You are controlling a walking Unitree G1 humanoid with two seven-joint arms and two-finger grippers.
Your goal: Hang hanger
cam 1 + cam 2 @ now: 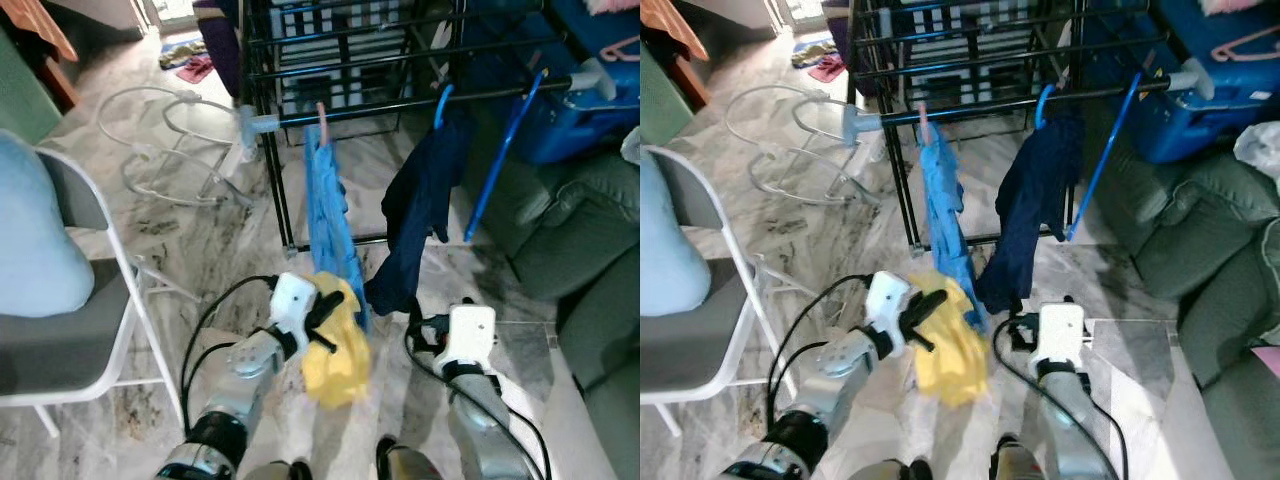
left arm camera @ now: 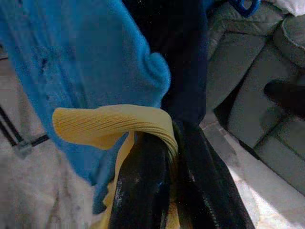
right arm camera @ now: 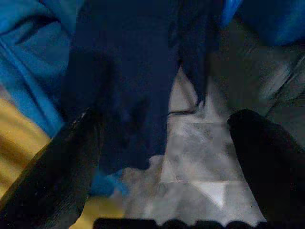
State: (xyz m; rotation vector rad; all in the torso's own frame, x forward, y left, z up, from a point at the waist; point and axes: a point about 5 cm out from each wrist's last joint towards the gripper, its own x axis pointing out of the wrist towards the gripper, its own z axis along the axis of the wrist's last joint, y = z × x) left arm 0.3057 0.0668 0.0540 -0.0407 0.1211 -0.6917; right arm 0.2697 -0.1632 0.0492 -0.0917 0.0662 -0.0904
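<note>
My left gripper [image 1: 322,312] is shut on a yellow garment [image 1: 336,352] that hangs low in front of a black drying rack [image 1: 350,70]. In the left wrist view the yellow fabric [image 2: 109,124] is pinched between the black fingers [image 2: 143,191]. From the rack's front rail hang a light blue garment [image 1: 326,200] on a pink hook and a navy garment [image 1: 420,205] on a blue hanger [image 1: 500,160]. My right gripper [image 3: 167,143] is open, just below the navy garment [image 3: 128,86], with nothing between its fingers.
A grey folding chair [image 1: 60,340] with a pale blue cushion stands at the left. A white wire frame [image 1: 170,140] lies on the marble floor behind it. A grey-green sofa [image 1: 590,250] and a blue case [image 1: 580,110] close off the right side.
</note>
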